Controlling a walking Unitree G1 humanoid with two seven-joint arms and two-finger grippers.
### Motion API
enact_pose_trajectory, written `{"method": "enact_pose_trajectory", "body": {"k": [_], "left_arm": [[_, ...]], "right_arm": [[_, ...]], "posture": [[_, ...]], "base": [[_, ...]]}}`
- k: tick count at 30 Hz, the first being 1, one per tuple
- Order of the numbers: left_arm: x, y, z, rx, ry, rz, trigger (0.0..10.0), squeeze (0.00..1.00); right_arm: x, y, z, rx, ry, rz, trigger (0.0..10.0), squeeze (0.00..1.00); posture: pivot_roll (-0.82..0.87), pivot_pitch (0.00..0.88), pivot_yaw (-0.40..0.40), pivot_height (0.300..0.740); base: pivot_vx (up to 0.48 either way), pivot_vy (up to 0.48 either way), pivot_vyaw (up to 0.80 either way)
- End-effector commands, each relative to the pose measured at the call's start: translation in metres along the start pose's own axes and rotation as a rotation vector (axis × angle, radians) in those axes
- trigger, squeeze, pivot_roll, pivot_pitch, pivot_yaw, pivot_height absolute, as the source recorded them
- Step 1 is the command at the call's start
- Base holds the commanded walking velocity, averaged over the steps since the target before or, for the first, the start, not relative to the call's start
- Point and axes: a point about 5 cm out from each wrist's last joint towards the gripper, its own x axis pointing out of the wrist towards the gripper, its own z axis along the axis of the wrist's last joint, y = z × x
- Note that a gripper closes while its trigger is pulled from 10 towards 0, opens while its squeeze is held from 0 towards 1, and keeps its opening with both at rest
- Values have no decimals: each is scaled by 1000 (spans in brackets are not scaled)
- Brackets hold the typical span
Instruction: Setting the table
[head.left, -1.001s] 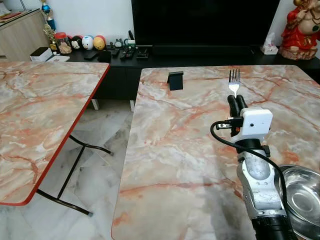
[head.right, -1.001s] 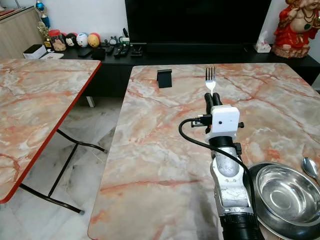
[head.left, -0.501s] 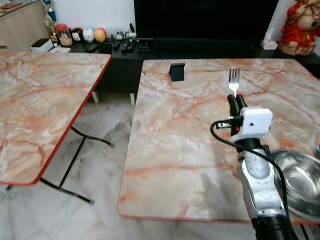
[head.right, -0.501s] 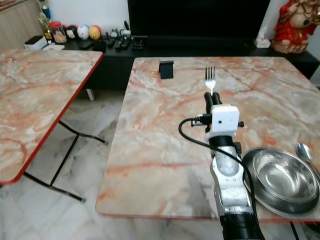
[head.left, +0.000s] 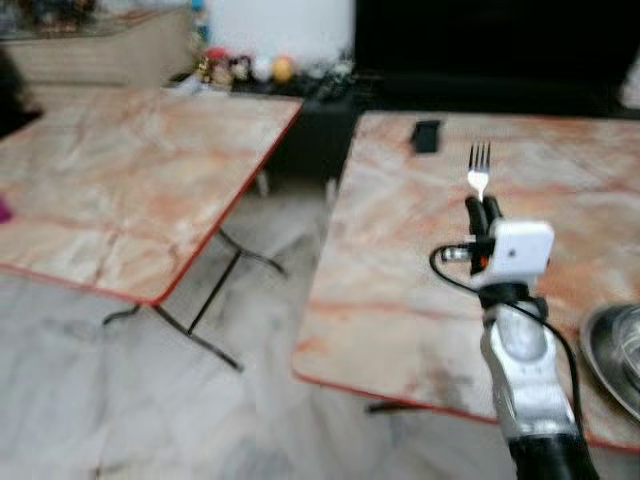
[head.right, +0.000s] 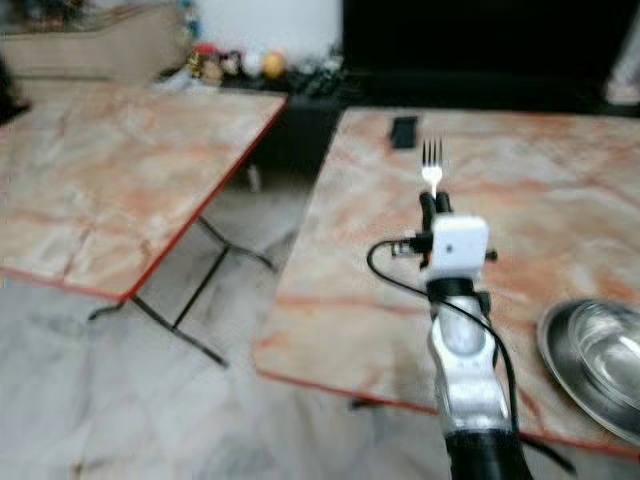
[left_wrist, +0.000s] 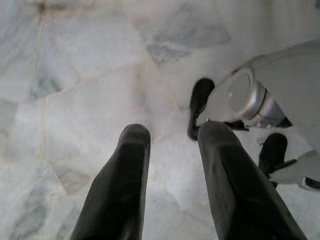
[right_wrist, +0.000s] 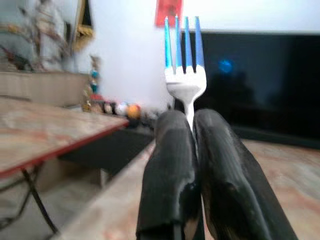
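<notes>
- Fork (head.left: 479, 168) is clamped nearly level, tines forward, by the right gripper (head.left: 481, 208) over the near table (head.left: 400, 290).
- Bowl (head.right: 598, 366) is seen near that table's front edge.
- Left gripper (left_wrist: 170, 150) is held parted above floor tiles (left_wrist: 75, 100).

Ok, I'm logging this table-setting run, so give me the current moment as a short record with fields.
right gripper: raised in front of the robot, shut on the fork
fork: nearly level, tines forward, handle pinched between the fingers
left gripper: open, holding nothing, pointing down at the pale tiled floor
marble table: ahead on the right, red-edged
steel bowl: on that table's near right part
second marble table: to the left, across a gap of floor
small black object: at the far side of the right-hand table
image: blurred
</notes>
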Motion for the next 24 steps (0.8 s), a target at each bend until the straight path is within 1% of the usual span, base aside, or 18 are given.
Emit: {"method": "enact_pose_trajectory", "body": {"k": [1,15,18,21,24], "left_arm": [[3,0,8,3,-27,0,10000,0],[3,0,9,0,-27,-7,10000,0],[3,-1,9,3,-27,-9,10000,0],[3,-1,9,6,-26,-10,10000,0],[3,-1,9,10,-25,-11,10000,0]], "right_arm": [[-4,-13,-3,-15,12,-40,10000,0],[-3,-14,-3,-18,11,-48,10000,0],[-3,-15,-4,-15,27,-54,10000,0],[-2,-16,-6,-9,41,-61,10000,0],[-2,-15,-5,-23,36,-51,10000,0]], "posture": [[-79,0,33,740],[-81,0,32,740],[-82,0,33,740],[-81,0,32,740],[-82,0,32,740]], "base": [[0,0,0],[0,0,0],[0,0,0],[0,0,-760],[0,0,-740]]}}
